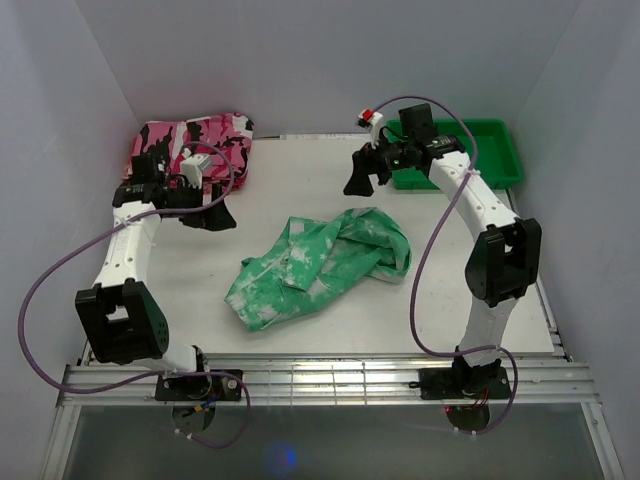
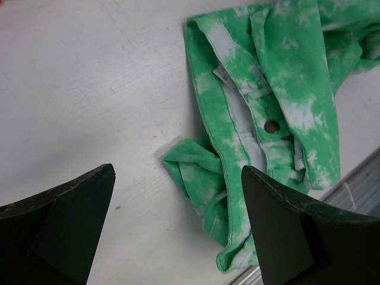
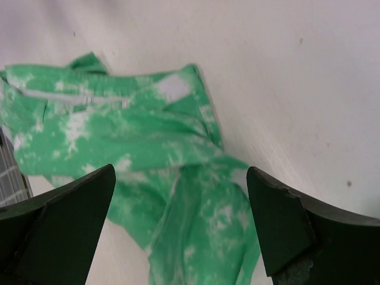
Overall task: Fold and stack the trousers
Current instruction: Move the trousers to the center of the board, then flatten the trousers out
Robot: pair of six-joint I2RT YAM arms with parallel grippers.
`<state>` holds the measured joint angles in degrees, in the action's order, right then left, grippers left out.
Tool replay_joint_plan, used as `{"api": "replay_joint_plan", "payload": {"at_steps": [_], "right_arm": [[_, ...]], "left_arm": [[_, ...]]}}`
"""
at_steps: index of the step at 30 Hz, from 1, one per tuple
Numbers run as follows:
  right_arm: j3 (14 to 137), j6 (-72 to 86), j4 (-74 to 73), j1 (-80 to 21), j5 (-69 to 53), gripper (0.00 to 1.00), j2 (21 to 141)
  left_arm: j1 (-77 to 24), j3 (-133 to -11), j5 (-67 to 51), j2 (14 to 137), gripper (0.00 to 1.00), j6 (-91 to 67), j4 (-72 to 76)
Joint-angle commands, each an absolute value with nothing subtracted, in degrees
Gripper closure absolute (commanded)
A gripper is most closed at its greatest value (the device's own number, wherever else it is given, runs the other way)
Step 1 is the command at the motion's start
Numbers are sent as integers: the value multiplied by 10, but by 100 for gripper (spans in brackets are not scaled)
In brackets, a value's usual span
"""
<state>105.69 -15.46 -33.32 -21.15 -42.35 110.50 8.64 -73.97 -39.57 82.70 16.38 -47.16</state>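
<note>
Trousers (image 1: 320, 265) lie in a crumpled heap at the middle of the table (image 1: 300, 180), legs bunched and twisted, waistband turned toward 7 o'clock; nothing is folded yet. Left gripper (image 1: 208, 217) hangs above the table at 10 o'clock from the heap, jaws spread wide and holding nothing. Right gripper (image 1: 360, 183) hangs at 12 o'clock, jaws equally wide and bare. Both seem poised to pick edges and spread the cloth flat, I'd guess. Pink camouflage cloth (image 1: 195, 140) sits folded at 11 o'clock, likely marking the stack's place. Green tray (image 1: 505, 150) stands at 1 o'clock; I see nothing in the part the arm leaves uncovered.
</note>
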Motion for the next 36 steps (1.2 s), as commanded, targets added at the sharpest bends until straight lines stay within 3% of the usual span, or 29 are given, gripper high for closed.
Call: {"api": "replay_joint_plan", "payload": {"at_steps": [1,5,12,15,18,19,21,22,23,24,25,33,36], "right_arm": [[993,-274,-444,-214,-410,4,1056],[934,-358,-468,-233,-391,10,1043],[886,-385,-389,-265,-284,10,1092],[886,-398,-374,-262,-230,2,1113],[872,-385,-347,-244,-200,21,1109],[872,-379,-345,-239,-195,32,1107],[876,-367,-345,-220,-192,46,1100],[877,-367,-345,-213,-186,67,1096],[876,-366,-346,-196,-184,79,1093],[876,-362,-346,-186,-178,91,1086],[876,-358,-348,-175,-172,92,1082],[850,-358,-452,-12,-156,92,1006],[759,-419,-529,45,-142,92,953]], "left_arm": [[88,-754,-469,870,2,268,-595],[79,-785,-507,932,2,416,-743],[-9,-723,-446,961,2,368,-687],[-50,-719,-475,981,2,363,-679],[-75,-721,-476,1001,18,338,-651],[-79,-722,-473,1009,34,327,-646],[-79,-736,-465,1030,53,313,-636],[-78,-742,-456,1034,62,301,-633],[-76,-751,-453,1039,81,295,-630],[-74,-756,-450,1041,91,287,-622],[-63,-760,-450,1039,99,277,-619],[97,-765,-449,990,100,205,-597],[136,-709,-405,944,100,217,-597]]}}
